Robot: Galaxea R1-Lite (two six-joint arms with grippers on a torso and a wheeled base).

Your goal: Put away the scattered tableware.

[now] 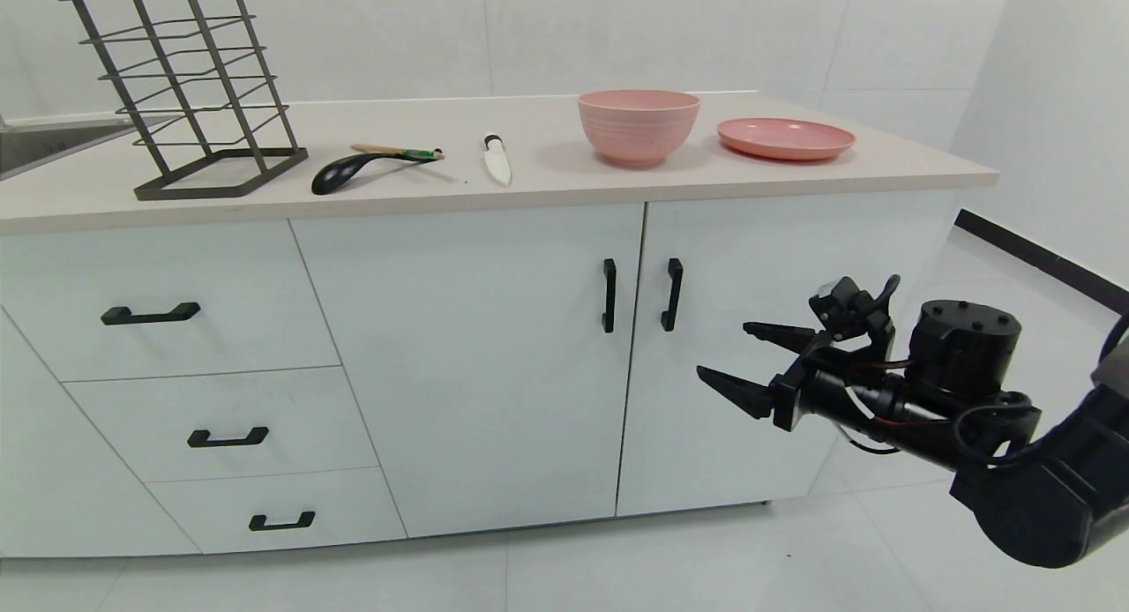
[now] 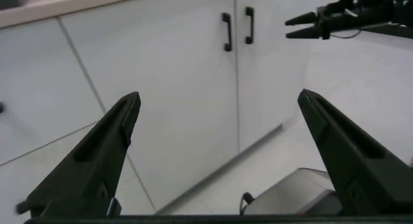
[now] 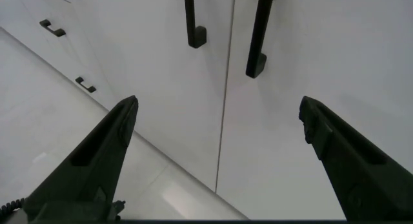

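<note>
Head view: we log the right gripper (image 1: 723,350) low before the right cabinet door (image 1: 776,268), fingers apart, holding nothing.
Left gripper (image 2: 219,95): fingers spread wide, nothing between, facing the cabinet.
Bowl (image 1: 639,125): pink, upright, right part of the counter (image 1: 547,184).
Plate (image 1: 785,138): pink, just beside the bowl, toward the right end.
Knife (image 1: 498,160): between bowl and spoon.
Spoon (image 1: 348,169): black, beside the rack (image 1: 190,92) at the left end; we note a wooden stick (image 1: 397,151) at its handle.

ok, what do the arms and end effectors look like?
All matte black. The right end effector has two wedge-shaped fingers tapering to points, thin red and black cables looped at the wrist, and a round joint housing with bolt heads behind. The left end effector has the same pointed black fingers.
</note>
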